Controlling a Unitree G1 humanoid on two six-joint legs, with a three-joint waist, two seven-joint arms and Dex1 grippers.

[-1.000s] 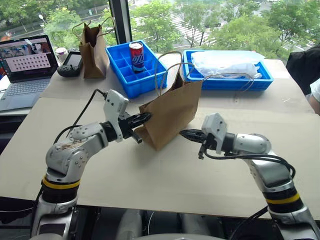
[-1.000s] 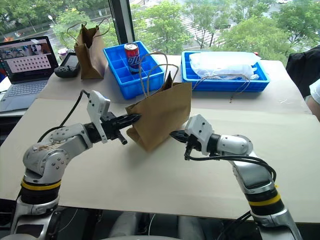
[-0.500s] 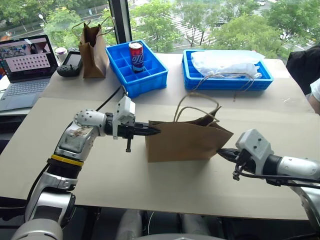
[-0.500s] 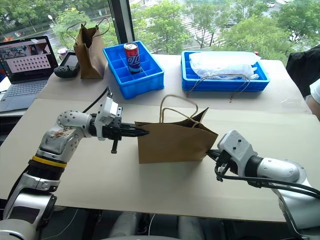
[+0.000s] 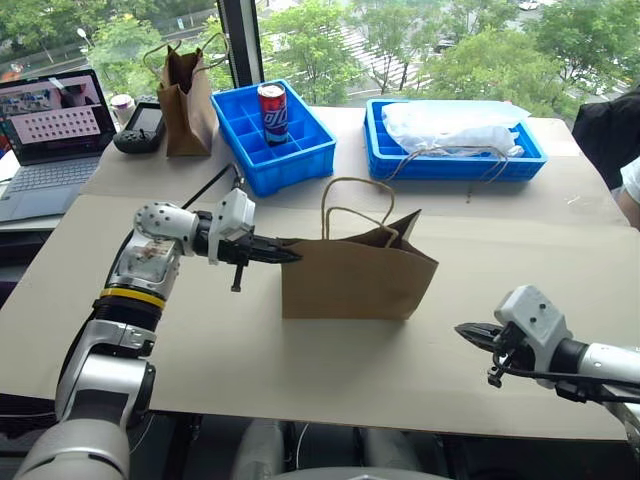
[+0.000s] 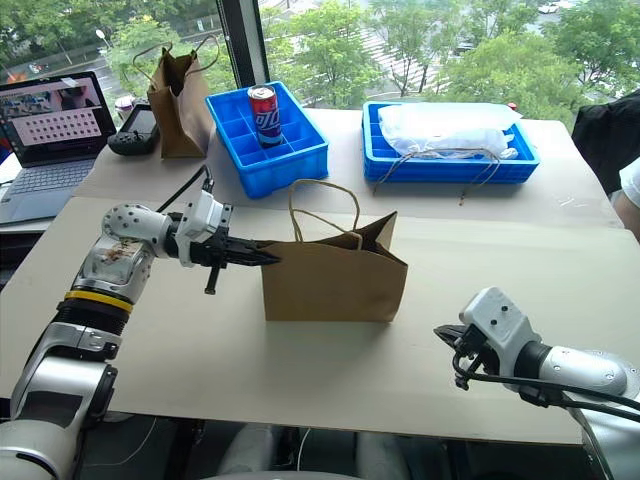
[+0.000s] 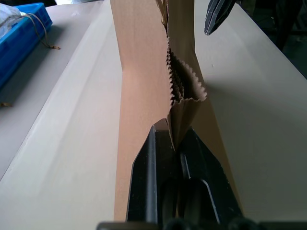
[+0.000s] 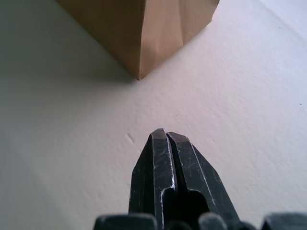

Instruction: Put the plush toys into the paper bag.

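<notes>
The wide brown paper bag (image 5: 355, 278) stands upright in the middle of the table (image 5: 300, 370), its twine handles up and its mouth slightly open. My left gripper (image 5: 291, 256) reaches in level from the left and is shut on the bag's upper left edge. In the left wrist view its fingers (image 7: 158, 143) pinch the bag's serrated rim (image 7: 184, 93). My right gripper (image 5: 466, 330) is shut and empty, low over the table to the right of the bag and apart from it. The bag's corner (image 8: 144, 33) lies ahead of it. The plush toys are out of view.
At the back stand a narrower brown bag (image 5: 186, 90), a blue compartment tray (image 5: 300, 150) with a soda can (image 5: 272, 112), and a blue tray (image 5: 455, 160) holding a plastic bundle. A laptop (image 5: 50, 130) and a controller (image 5: 143, 128) sit far left. A person's sleeve (image 5: 628, 180) shows at right.
The bag has gone from tilted between both grippers to standing upright. My right gripper has drawn away from it, to the right and toward the near edge. My left gripper keeps its hold.
</notes>
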